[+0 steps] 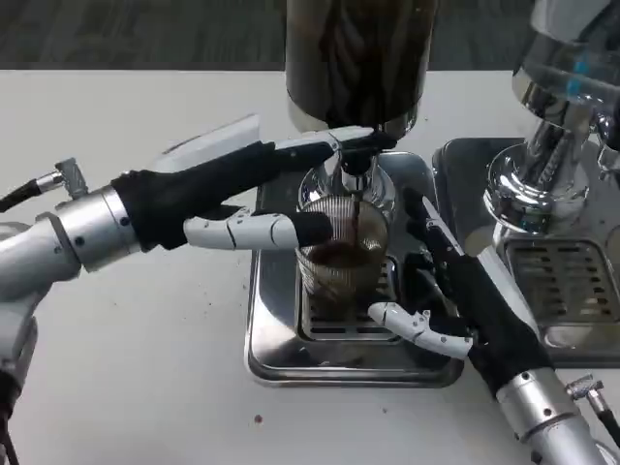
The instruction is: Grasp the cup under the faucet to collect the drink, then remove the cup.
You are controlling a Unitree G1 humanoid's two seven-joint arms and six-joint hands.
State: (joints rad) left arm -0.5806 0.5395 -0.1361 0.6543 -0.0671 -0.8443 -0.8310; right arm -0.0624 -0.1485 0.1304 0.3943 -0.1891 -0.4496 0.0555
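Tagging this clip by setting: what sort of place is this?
Likely a drinks counter mock-up in an office or lab: a dispenser pours dark drink into a ribbed cup over a steel drip tray, carpet beyond.

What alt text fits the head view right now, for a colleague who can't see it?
A ribbed clear cup stands on the steel drip tray under the faucet, dark drink streaming in. The left hand reaches to the faucet lever and the cup's side; the right hand rests beside the cup. A second dispenser stands at right.
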